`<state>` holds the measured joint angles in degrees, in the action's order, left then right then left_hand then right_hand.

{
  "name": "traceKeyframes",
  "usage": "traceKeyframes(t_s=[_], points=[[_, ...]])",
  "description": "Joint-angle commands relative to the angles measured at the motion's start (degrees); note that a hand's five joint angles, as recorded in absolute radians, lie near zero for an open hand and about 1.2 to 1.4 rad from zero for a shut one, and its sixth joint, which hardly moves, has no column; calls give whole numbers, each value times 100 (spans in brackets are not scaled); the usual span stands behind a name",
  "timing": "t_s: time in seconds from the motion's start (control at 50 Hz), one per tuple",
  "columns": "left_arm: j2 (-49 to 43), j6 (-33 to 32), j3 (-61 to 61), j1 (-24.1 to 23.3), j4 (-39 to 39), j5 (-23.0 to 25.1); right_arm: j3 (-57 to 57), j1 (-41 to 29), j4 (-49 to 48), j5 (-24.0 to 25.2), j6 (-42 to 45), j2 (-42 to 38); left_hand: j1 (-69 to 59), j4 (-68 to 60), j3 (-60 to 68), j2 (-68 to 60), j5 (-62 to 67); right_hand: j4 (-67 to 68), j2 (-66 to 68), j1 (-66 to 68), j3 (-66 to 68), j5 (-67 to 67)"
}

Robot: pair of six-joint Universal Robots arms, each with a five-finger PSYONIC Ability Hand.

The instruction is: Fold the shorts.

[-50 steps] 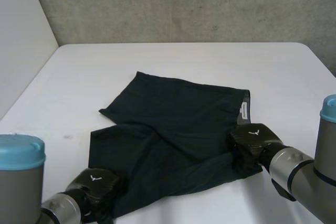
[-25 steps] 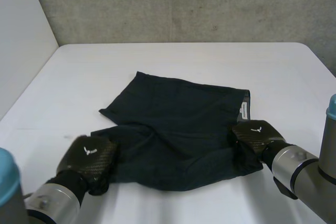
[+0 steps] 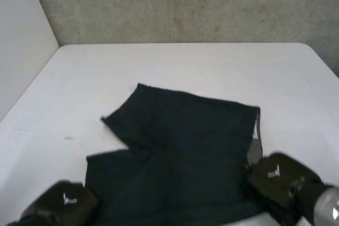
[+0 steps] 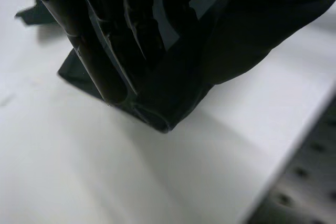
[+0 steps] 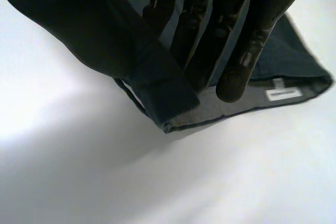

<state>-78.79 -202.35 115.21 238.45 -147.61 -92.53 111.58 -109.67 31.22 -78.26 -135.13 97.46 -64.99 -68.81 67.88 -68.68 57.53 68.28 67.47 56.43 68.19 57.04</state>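
One pair of shorts [image 3: 180, 146] on one table [image 3: 185, 62]. Two hands are at the cloth, one on each near corner: the left hand [image 3: 63, 205] and the right hand [image 3: 280, 181]. One white label [image 5: 283, 94] is sewn inside the shorts, just beside the right hand's fingertips.

Left hand [image 3: 62, 205], right hand [image 3: 279, 177]: glossy black, white logo.
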Motion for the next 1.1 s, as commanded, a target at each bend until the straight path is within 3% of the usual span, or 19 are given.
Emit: traceKeyframes(t_s=[0.02,0.1,0.16,0.28,0.38,0.5,0.6,0.7,0.72,0.74,0.76,0.78,0.84,0.96,1.1], points=[[172,-111,-393,96,121,780,118,429,324,57,593,142,-1501,-1119,1212,-1132,1247,1172,1253,2357,1181,1296],[-572,-304,-841,228,-730,763,-189,596,-159,250,401,-156,-1501,-1119,1212,-1132,1247,1172,1253,2357,1181,1296],[-1198,-428,-1237,228,-1303,710,-565,588,-571,276,-186,-821,-1501,-1119,1212,-1132,1247,1172,1253,2357,1181,1296],[-3034,-630,-2783,219,-2394,289,-1375,465,-1196,145,-1032,-1667,-1501,-1119,1212,-1132,1247,1172,1253,2357,1181,1296],[-4676,-665,-4836,167,-2659,-160,-2131,175,-2128,-469,-1288,-2599,-1501,-1119,1212,-1132,1247,1172,1253,2357,1181,1296],[-6217,-683,-6896,184,-2659,-204,-3000,-63,-3050,-1348,-1078,-3810,-1501,-1119,1212,-1132,1247,1172,1253,2357,1181,1296],[-7315,-683,-8258,176,-2693,-187,-3608,-72,-3675,-1639,-726,-4726,-1501,-1119,1212,-1132,1247,1172,1253,2357,1181,1296],[-7721,-683,-8770,132,-2948,-160,-4039,-98,-4044,-1666,-488,-5201,-1501,-1119,1212,-1132,1247,1172,1253,2357,1181,1296],[-7748,-674,-8771,123,-3027,-160,-4083,-90,-4106,-1675,-497,-5263,-1501,-1119,1212,-1132,1247,12,93,1197,22,136],[-7765,-674,-8753,114,-3115,-160,-4153,-89,-4237,-1701,-514,-5315,-1501,-1119,1212,-1132,1247,-3164,-3082,-1979,-3154,-3040],[-7765,-665,-8701,88,-3246,-143,-4171,-89,-4299,-1719,-540,-5316,1161,1543,-1451,1531,-1415,-4594,-4513,-3410,-4585,-4470],[-7757,-674,-8648,61,-3282,-160,-4162,-89,-4369,-1753,-558,-5299,2586,2969,-2876,2956,-2841,-5828,-5747,-4643,-5819,-5704],[-7687,-665,-8350,-52,-3361,-160,-4013,-98,-4607,-1772,-751,-4939,5499,5881,-5788,5868,-5753,-5828,-5747,-4643,-5819,-5704],[-6950,-595,-7594,-132,-3344,-195,-3338,-19,-4678,-1692,-1628,-3500,5499,5881,-5788,5868,-5753,-5828,-5747,-4643,-5819,-5704],[-5482,-428,-5793,-62,-3353,-169,-2476,-2,-4152,-1324,-2280,-2610,5499,5881,-5788,5868,-5753,-5828,-5747,-4643,-5819,-5704]])
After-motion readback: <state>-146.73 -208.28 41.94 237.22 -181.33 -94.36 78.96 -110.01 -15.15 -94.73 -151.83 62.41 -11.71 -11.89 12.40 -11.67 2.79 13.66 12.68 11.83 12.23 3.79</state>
